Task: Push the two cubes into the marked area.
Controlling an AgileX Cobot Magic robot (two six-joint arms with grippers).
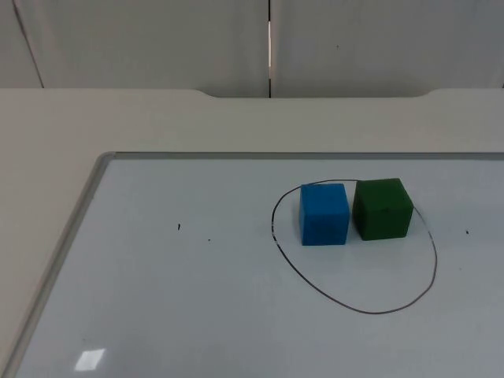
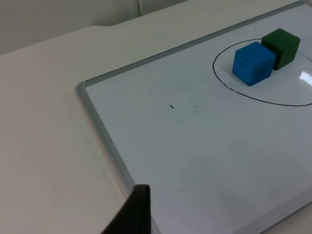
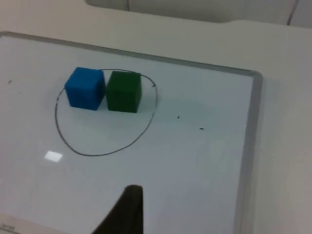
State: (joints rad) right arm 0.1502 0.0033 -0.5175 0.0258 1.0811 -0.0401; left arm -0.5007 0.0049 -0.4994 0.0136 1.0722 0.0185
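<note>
Blue cube [image 1: 324,213] and green cube [image 1: 383,209] side by side on the whiteboard [image 1: 157,315], just beside each other, a thin gap between them in the top view; in the right wrist view blue cube [image 3: 86,87] and green cube [image 3: 124,91] appear to touch or nearly so. Both sitting within the hand-drawn oval outline [image 1: 370,310], crowded toward its far end; green cube's outer edge close to or on the line, cannot tell which. Same pair seen from the left wrist view: blue cube [image 2: 253,63] in front, green cube [image 2: 282,47] behind, oval outline [image 2: 273,101] curving around them.

Whiteboard lying flat on the white table [image 1: 47,134], its metal frame running along the far and left edges. A few small dark specks on the board surface.

Left gripper: one black fingertip [image 2: 130,214] above the board's near corner by the frame, well apart from both cubes. Right gripper: one black fingertip [image 3: 124,212] over the bare board, outside the oval, well apart from the cubes. Finger spacing for both: cannot tell. Nothing held by either.
</note>
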